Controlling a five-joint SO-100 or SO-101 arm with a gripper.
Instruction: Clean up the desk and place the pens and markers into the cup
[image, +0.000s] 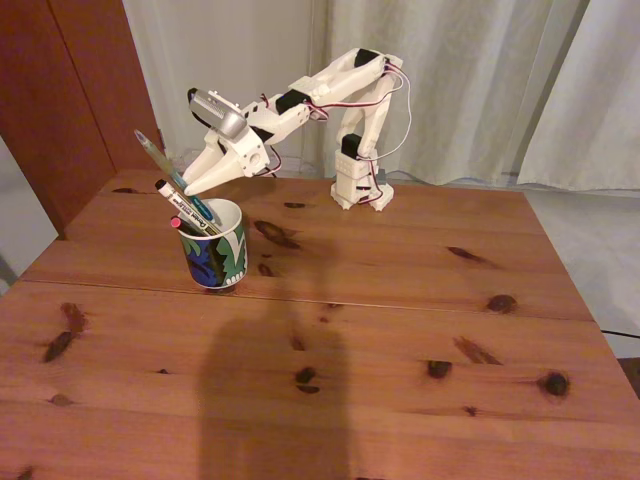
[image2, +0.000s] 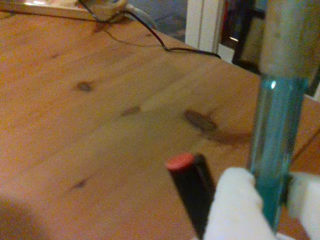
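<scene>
desk (image: 400, 330): reddish-brown pine planks with dark knots, seen whole in the fixed view, with a broad soft shadow across the near boards. cup (image: 222, 258): handleless, white inside, blue, green and white leaf pattern outside, standing upright on the left part of the desk in the fixed view, in front of and left of the arm's base. white marker (image: 183, 208): leaning out of the cup toward the upper left, printed label along its barrel. black pen (image: 185, 228): lower end inside the cup, red-pink end at the cup's left rim; in the wrist view the same red-pink end shows close beside the white fingers (image2: 235, 210). teal pen (image: 168, 170): translucent, tilted up and to the left, lower end going down into the cup mouth, upper end well above the rim; in the wrist view its barrel runs near upright at the right of the picture. arm (image: 330, 85): white, base on the far middle of the desk, reaching left and down toward the cup. gripper (image: 192, 186): just above the cup's rim, fingers closed narrowly onto the teal pen's barrel, with the pen clamped between the two white pads in the wrist view. curtains (image: 480, 80): pale, hanging behind the desk.
</scene>
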